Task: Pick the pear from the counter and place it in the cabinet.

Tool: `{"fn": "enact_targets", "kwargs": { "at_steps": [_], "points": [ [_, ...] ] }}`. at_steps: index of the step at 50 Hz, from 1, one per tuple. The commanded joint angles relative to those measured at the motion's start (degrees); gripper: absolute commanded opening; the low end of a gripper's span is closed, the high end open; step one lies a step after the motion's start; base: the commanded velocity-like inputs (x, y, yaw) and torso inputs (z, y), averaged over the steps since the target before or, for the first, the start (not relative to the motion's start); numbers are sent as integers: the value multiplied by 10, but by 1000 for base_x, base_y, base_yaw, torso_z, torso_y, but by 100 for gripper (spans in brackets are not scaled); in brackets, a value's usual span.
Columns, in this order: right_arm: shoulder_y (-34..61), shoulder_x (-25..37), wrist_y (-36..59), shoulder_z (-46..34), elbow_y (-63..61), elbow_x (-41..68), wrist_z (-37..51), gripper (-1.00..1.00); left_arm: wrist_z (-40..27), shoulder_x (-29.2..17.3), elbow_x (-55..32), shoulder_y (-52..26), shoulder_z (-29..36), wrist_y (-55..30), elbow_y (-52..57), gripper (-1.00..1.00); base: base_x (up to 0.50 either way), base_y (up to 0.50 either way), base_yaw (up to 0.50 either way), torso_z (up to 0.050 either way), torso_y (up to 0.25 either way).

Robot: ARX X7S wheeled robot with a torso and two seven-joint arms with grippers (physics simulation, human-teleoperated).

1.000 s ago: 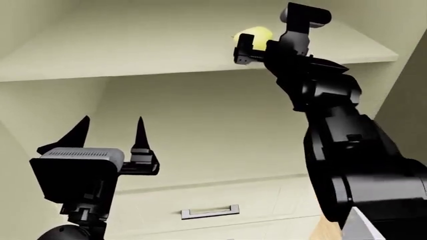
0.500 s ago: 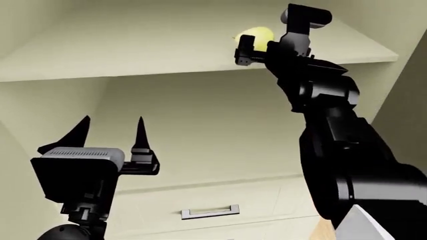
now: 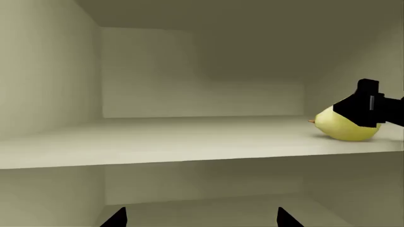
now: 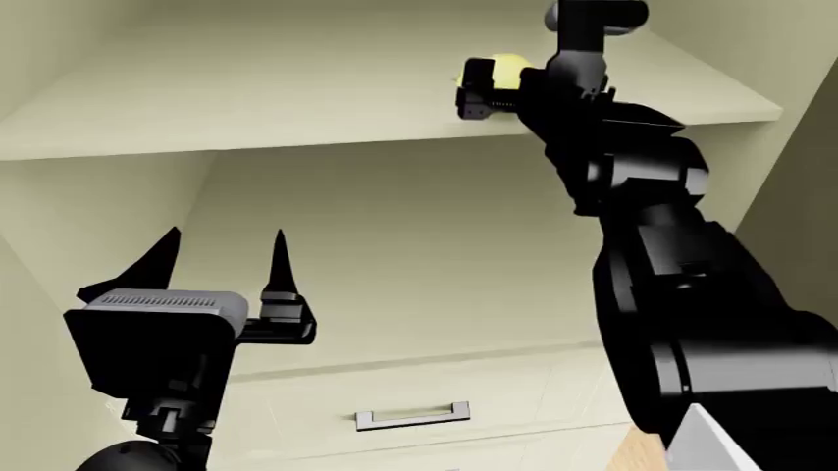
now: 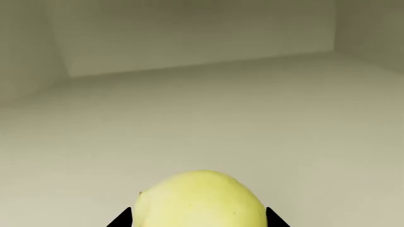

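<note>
We see the pear lying on the upper shelf of the cabinet, near its front edge, between the 2 fingertips of our right gripper. The tips flank the pear on either side in the right wrist view, but we cannot tell whether they press it. Our left gripper hangs lower, well apart, spread wide and holding nothing.

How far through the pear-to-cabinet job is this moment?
Pickup and carry look done: the pear sits on the cabinet shelf. In hand: the right hand is at the pear, its grip unclear. Left: let go and withdraw. The left hand hangs open, empty.
</note>
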Motion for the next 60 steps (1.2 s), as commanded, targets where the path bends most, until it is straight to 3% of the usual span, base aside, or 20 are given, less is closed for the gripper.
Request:
{"fn": "enact_targets", "kwargs": {
  "at_steps": [1,19,21,30,36,48,60],
  "points": [
    [-3,2,4,-28,-30,19,-2,100,0,0,0,-2,2,-1,0,100,0,0,0,0,0],
    [39,6,-46,-41,1,36,-5,100,0,0,-1,-7,5,-3,-2,100,0,0,0,0,0],
    [21,13,-15,-40,-62,44,4,100,0,0,0,-7,5,-2,-2,100,0,0,0,0,0],
    [-152,71,221,-8,-585,119,96,100,0,-1,0,-6,7,-2,3,100,0,0,0,0,0],
    [-225,88,299,21,-786,165,140,100,-1,-2,-1,-3,8,-1,8,100,0,0,0,0,0],
    [-357,102,370,60,-1041,226,200,100,-4,-4,-4,3,5,2,17,100,0,0,0,0,0],
    [-453,113,324,68,-1131,230,197,100,-5,-4,-4,3,7,1,19,100,0,0,0,0,0]
  ]
}}
